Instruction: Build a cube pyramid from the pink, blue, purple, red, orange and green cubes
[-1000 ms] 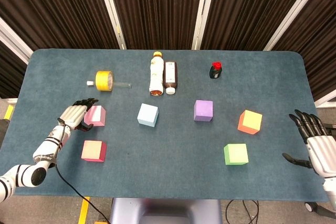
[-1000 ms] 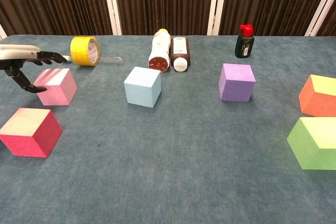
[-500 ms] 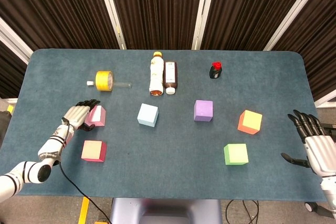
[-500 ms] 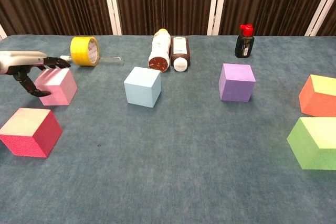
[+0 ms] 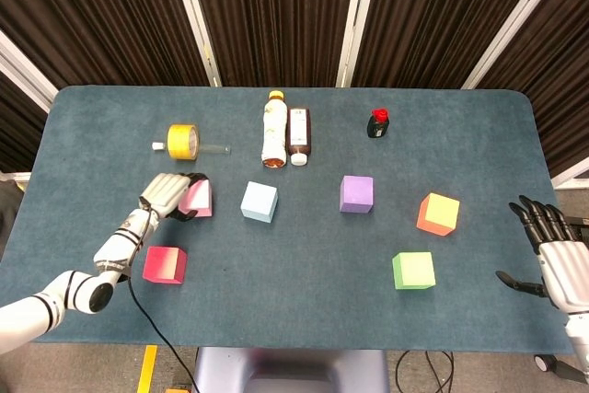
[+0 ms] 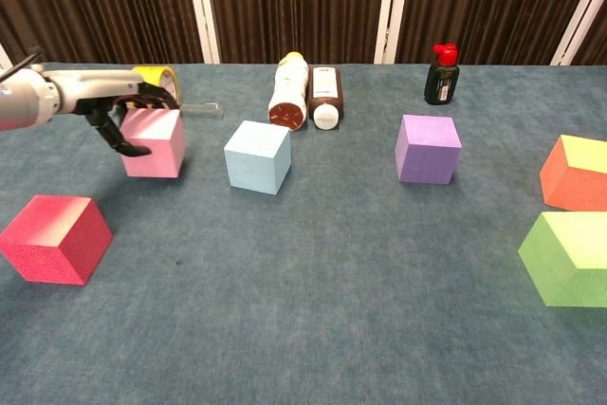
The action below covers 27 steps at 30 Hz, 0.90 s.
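My left hand [image 5: 166,193] [image 6: 116,113] grips the pink cube [image 5: 198,198] [image 6: 154,142] from its left side, just left of the blue cube [image 5: 259,202] [image 6: 257,156]. Whether the pink cube is off the table, I cannot tell. The red cube [image 5: 164,264] [image 6: 55,238] lies nearer the front edge, just right of my left forearm. The purple cube [image 5: 356,194] [image 6: 428,148] sits mid-table. Orange [image 5: 438,213] [image 6: 575,173] and green [image 5: 413,270] [image 6: 567,258] cubes lie to the right. My right hand [image 5: 557,255] hovers open at the table's right edge, holding nothing.
A yellow tape roll [image 5: 182,142] and a clear tube [image 5: 216,147] lie behind the pink cube. Two bottles [image 5: 273,129] [image 5: 299,135] lie side by side at the back centre. A small black bottle with a red cap [image 5: 378,123] [image 6: 441,74] stands at the back right.
My left hand closed on the pink cube and carried it rightward, close to the blue cube. The red cube's top is now partly covered by shadow. The right hand barely moved.
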{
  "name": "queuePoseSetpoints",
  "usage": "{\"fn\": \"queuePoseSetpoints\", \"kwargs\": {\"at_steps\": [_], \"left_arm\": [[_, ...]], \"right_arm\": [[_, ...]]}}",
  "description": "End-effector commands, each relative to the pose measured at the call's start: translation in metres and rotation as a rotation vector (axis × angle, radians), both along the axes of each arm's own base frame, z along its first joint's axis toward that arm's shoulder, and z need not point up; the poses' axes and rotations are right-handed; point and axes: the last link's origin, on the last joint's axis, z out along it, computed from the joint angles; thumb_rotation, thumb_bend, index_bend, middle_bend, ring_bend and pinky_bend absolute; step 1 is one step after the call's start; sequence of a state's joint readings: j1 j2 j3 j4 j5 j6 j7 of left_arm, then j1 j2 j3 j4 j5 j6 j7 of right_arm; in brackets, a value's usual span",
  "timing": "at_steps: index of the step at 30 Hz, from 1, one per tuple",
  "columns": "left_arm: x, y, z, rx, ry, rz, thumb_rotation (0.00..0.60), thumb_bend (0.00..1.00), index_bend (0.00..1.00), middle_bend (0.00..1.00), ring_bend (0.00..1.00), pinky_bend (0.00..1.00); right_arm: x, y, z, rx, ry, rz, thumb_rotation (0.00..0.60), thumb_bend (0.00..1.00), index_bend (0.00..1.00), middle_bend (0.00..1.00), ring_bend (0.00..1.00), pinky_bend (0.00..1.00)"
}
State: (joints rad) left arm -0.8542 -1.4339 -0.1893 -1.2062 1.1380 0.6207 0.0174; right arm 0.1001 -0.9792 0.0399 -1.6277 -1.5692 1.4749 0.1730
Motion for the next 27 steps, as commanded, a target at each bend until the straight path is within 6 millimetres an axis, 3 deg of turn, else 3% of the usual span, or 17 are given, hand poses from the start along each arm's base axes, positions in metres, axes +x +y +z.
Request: {"fn": "queuePoseSetpoints", "kwargs": {"at_steps": [1, 6, 11, 27], "left_arm": [[0.014, 0.005, -0.008, -0.015, -0.003, -0.021, 0.600, 0.37, 0.29, 0.34, 0.32, 0.41], [0.022, 0.010, -0.013, -0.015, -0.006, -0.029, 0.600, 0.37, 0.29, 0.33, 0.32, 0.40], [0.043, 0.019, -0.028, -0.034, -0.022, -0.041, 0.600, 0.37, 0.29, 0.33, 0.31, 0.39], [0.059, 0.006, -0.047, -0.074, -0.036, -0.051, 0.600, 0.37, 0.26, 0.32, 0.30, 0.38]], "right_arm": [[-0.001, 0.001, 0.001, -0.003, -0.002, -0.003, 0.600, 0.19, 0.00, 0.11, 0.00, 0.11], [-0.002, 0.002, 0.001, -0.006, -0.004, -0.007, 0.600, 0.19, 0.00, 0.11, 0.00, 0.11], [-0.005, 0.005, 0.002, -0.011, -0.008, -0.017, 0.600, 0.20, 0.00, 0.11, 0.00, 0.11], [-0.011, 0.006, 0.005, -0.015, -0.017, -0.029, 0.600, 0.19, 0.00, 0.11, 0.00, 0.11]]}}
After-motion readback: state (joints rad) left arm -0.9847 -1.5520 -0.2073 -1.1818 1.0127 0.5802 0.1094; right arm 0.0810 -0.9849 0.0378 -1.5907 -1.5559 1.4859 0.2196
